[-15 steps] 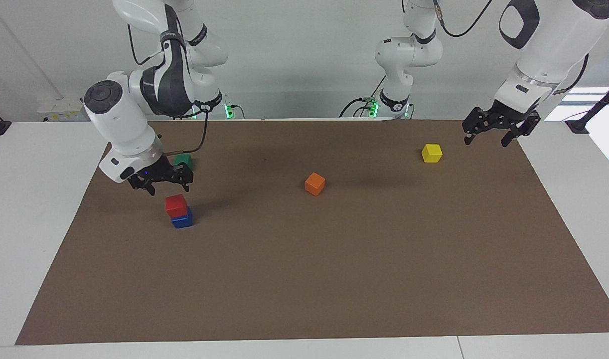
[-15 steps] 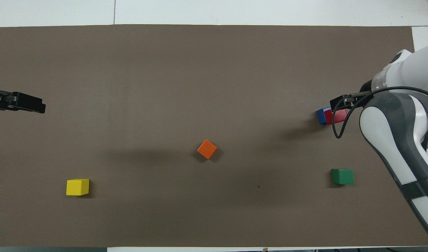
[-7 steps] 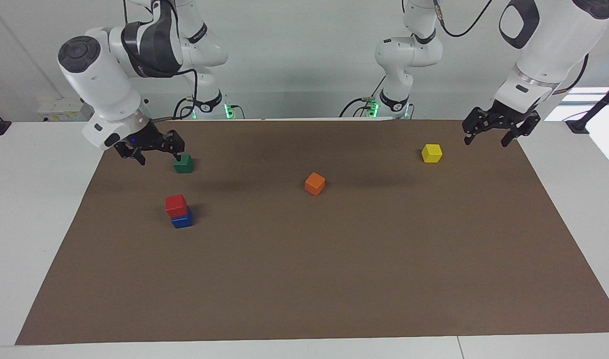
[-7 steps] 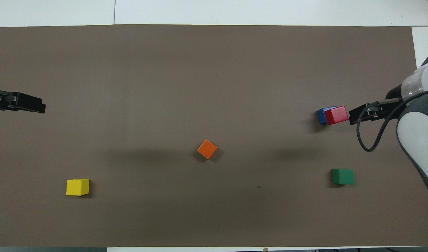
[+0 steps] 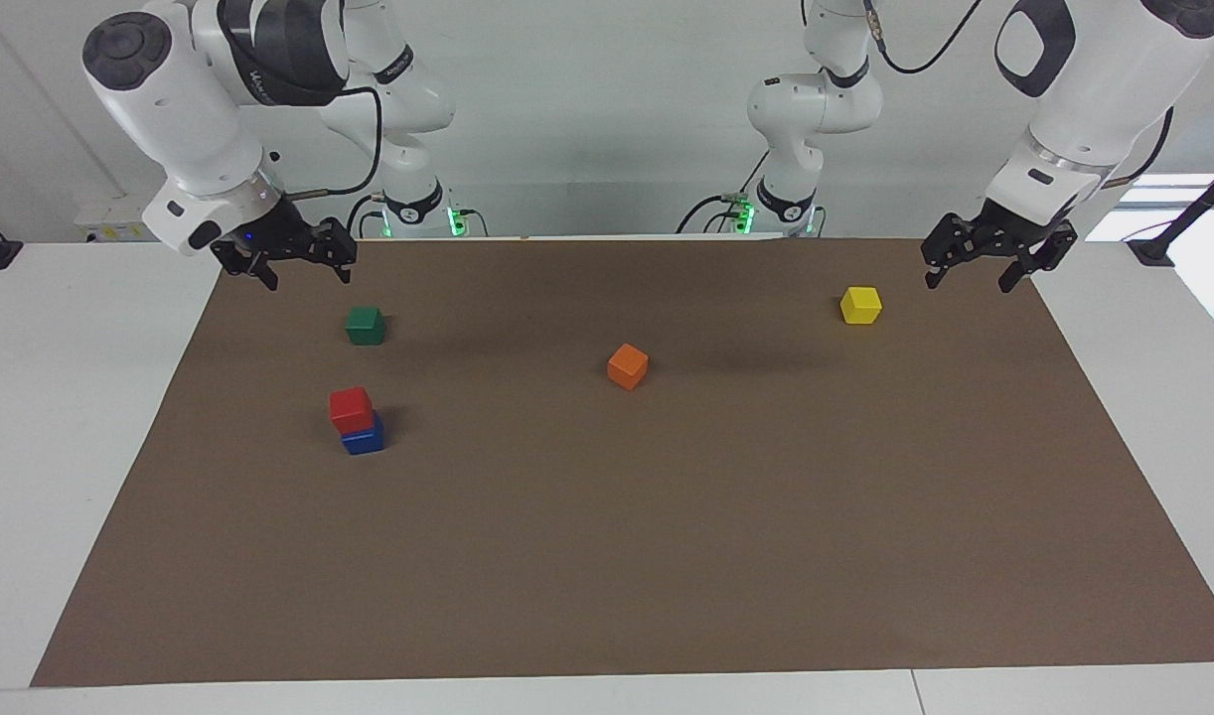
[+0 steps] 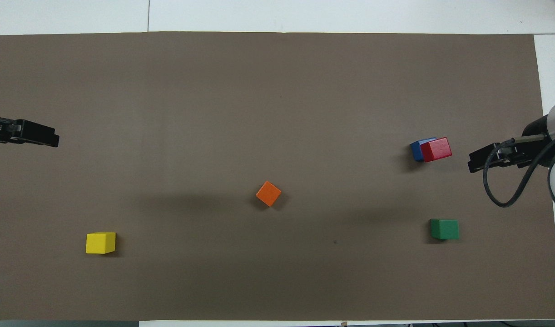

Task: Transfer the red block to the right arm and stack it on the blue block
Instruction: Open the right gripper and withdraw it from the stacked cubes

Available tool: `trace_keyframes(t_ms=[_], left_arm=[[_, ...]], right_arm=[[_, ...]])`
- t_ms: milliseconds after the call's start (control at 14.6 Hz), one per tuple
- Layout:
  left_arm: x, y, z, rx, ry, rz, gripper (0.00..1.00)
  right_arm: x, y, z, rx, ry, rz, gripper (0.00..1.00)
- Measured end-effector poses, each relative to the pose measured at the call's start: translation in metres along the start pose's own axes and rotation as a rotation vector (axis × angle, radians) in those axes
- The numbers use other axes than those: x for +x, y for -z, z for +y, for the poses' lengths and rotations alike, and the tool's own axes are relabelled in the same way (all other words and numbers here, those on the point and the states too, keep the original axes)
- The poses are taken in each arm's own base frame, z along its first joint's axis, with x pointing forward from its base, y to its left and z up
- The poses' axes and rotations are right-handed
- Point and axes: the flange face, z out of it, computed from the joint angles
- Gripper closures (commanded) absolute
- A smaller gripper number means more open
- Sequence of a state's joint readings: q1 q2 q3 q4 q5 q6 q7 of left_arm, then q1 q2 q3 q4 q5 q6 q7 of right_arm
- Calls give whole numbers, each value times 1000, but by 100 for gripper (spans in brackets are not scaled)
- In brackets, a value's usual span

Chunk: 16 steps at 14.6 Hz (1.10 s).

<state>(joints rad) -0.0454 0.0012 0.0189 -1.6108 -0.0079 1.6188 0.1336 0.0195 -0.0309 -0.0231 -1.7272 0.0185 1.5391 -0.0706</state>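
Note:
The red block (image 5: 351,408) sits on top of the blue block (image 5: 365,437), toward the right arm's end of the mat; the stack also shows in the overhead view, red block (image 6: 436,149) over blue block (image 6: 417,149). My right gripper (image 5: 287,260) is open and empty, raised over the mat's corner near its base, clear of the stack; it shows in the overhead view (image 6: 486,161) too. My left gripper (image 5: 985,260) is open and empty, waiting raised over the mat's edge at the left arm's end, also in the overhead view (image 6: 30,136).
A green cube (image 5: 366,324) lies nearer to the robots than the stack. An orange cube (image 5: 628,365) lies mid-mat. A yellow cube (image 5: 860,304) lies toward the left arm's end. All rest on a brown mat (image 5: 667,556) on a white table.
My right gripper has risen from just above the stack and drawn back toward its base. The red block stays on the blue block. The left arm has not moved.

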Motion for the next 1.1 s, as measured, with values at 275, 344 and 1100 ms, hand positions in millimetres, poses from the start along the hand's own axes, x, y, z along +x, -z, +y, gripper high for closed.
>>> trace_keyframes(t_ms=[275,344,1100], left_arm=[[0,0,0,0,0,0,0],[0,0,0,0,0,0,0],[0,0,0,0,0,0,0]], right_arm=[[5,6,4,-25,-2,52,0],[6,6,4,-28,-2,58,0],[7,9,13,-30,-17,82,0]])
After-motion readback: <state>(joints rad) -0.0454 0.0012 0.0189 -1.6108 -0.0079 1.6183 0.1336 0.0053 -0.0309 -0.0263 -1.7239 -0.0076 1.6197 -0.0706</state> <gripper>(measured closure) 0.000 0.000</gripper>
